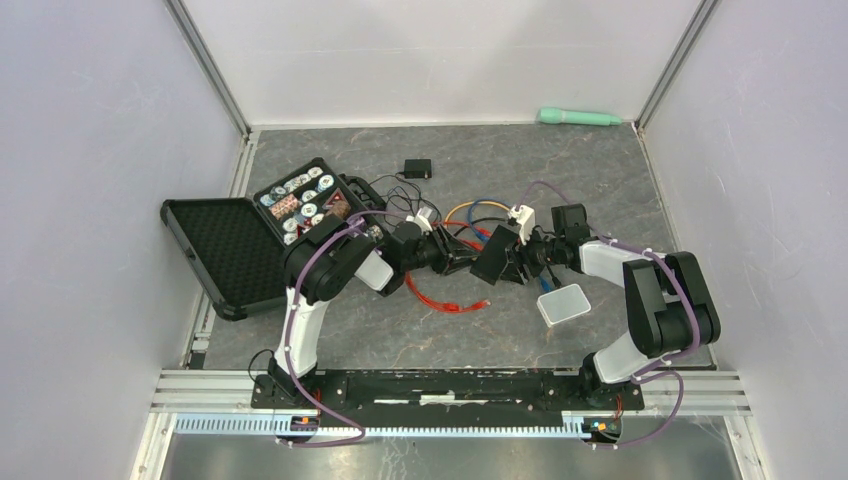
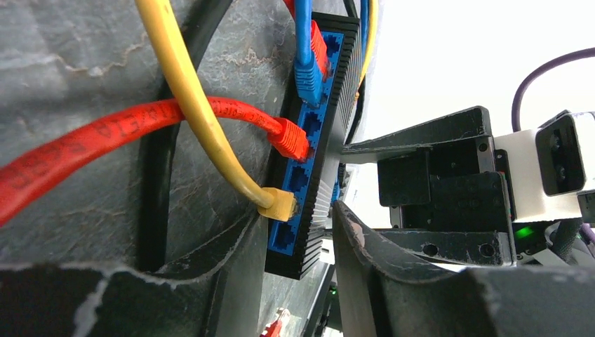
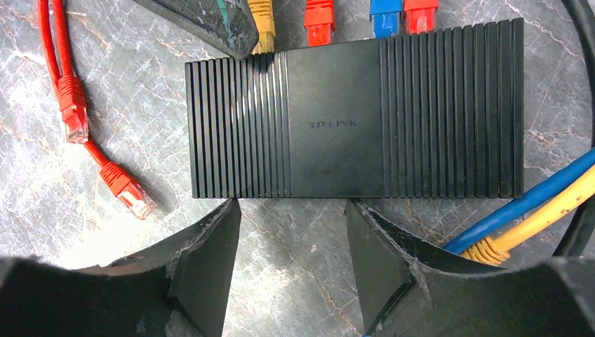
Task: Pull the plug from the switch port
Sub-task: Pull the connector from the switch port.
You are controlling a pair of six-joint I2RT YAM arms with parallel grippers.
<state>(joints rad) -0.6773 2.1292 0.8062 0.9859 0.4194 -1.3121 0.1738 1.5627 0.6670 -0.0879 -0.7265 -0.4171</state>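
— Where are we in the job?

— On the worktop [image 1: 600,180] the black switch [image 3: 337,119] lies right in front of our right end effector [image 3: 289,209]. That one is open. Its two fingertips sit at the switch's back edge. We think it is there to stop the box from sliding.

— And the other one?

— Our left end effector [image 2: 295,232] is at the port side. Its fingers stand apart, with the yellow plug [image 2: 278,205] between them. The plug is in its port. We see no pinch on it yet, so we think this is the grabbing step.

— What comes next?

— We need to squeeze the yellow plug, press its little clip, and pull straight back from the switch. The red plug [image 2: 291,140] sits a little farther out past the fingertips. We must not catch that one.

— What can we not see?

— The clip is hidden. From above, our arms cover the plugs. And the task does not say which plug, so yellow is our guess.
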